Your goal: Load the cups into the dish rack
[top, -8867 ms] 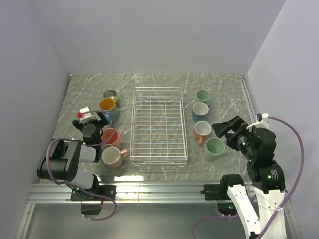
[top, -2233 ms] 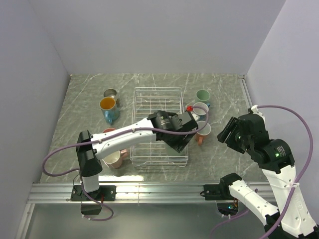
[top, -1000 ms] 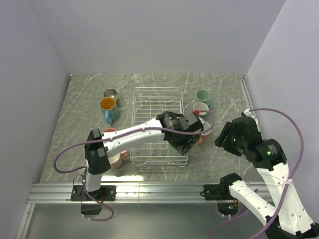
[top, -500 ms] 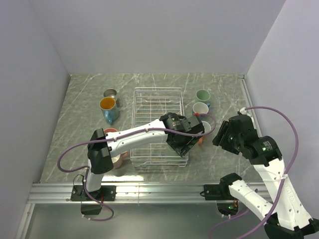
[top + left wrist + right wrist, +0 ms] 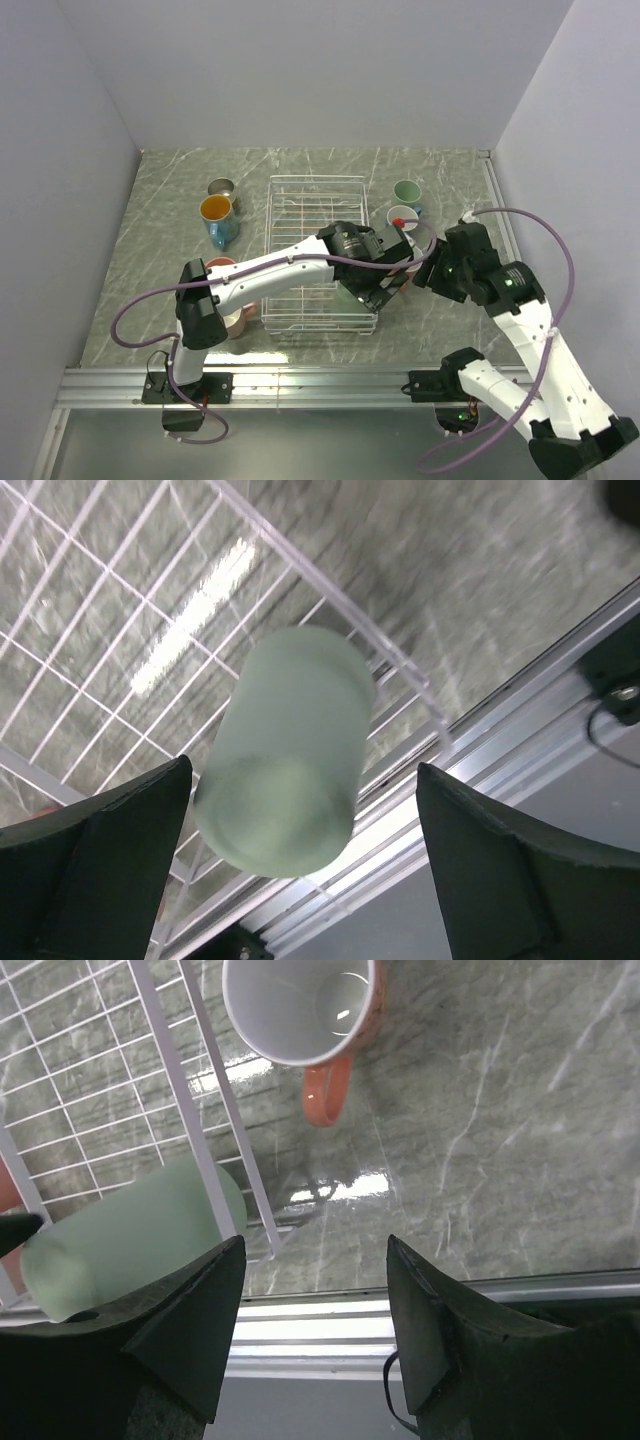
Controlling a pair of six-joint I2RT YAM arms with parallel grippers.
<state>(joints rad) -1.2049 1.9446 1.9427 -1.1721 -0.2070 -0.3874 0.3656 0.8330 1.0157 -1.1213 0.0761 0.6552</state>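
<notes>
Mint mug (image 5: pixel 285 750) on its side at near right corner of rack (image 5: pixel 300 215), between wide-spread left gripper (image 5: pixel 302 775) jaws, released. Right gripper (image 5: pixel 315 1250) jaws apart, empty, beside rack.

Grey marble table (image 5: pixel 150 260): dish rack (image 5: pixel 315 200), cups (image 5: pixel 216 212)

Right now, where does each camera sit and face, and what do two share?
Top external: above and behind the bases, looking down on table, dish rack, left arm, right arm.
Left wrist: on the left arm, looking down between its open jaws at the mint green cup.
Right wrist: on the right arm, looking down between its open jaws at a salmon mug.
Shared: both wrist views show that cup and the rack.
</notes>
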